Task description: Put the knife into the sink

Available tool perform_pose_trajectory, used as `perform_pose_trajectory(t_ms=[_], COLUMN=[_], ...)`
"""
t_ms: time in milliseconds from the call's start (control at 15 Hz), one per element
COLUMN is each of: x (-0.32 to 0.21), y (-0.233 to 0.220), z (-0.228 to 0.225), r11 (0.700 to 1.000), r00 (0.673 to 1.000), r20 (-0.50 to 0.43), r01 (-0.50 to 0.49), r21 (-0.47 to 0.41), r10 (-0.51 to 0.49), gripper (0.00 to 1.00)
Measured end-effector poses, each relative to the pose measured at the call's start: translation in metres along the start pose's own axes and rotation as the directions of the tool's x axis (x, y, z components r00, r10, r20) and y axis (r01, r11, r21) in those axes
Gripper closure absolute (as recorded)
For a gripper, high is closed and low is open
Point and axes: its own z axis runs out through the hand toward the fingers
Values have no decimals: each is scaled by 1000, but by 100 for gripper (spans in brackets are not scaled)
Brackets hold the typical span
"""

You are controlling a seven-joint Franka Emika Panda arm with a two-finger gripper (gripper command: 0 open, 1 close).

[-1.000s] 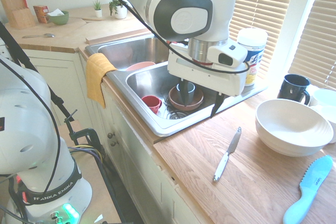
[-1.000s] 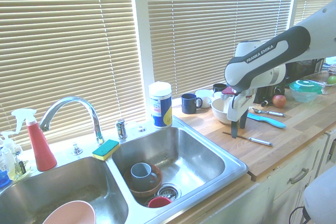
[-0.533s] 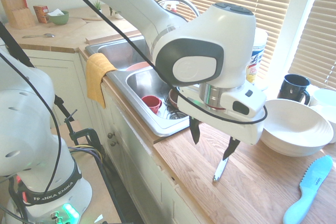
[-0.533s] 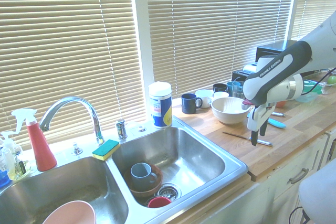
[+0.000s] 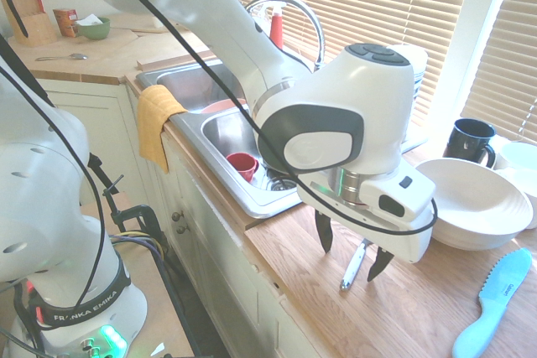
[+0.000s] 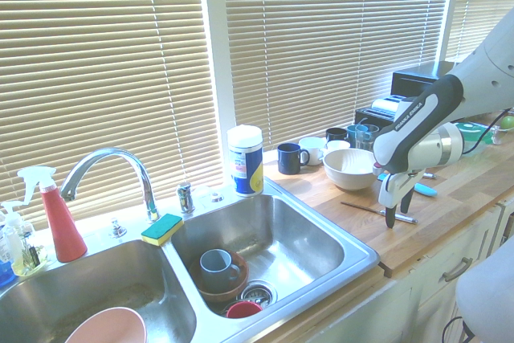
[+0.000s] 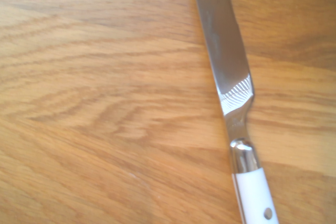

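The dark fingers (image 5: 324, 234) are spread wide, pointing down, one on each side of the knife (image 5: 353, 264), which lies flat on the wooden bench (image 5: 419, 291) beside the sink (image 6: 273, 247). The gripper (image 5: 351, 247) hangs low over the handle, the white arm bending down from above the sink.

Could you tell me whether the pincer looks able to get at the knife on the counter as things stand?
Probably yes. The pincer hangs open right over the knife, one finger to each side, and the wooden counter around the knife is bare. The white bowl sits well off to the side.
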Motion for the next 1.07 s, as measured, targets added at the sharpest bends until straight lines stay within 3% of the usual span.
perform_pose_trajectory(t_ms=[1067], x=[5], y=[4], z=[1], r11=[1000], r00=[1000], r20=[6], r01=[-10], r21=[-3], r10=[10], gripper=[100])
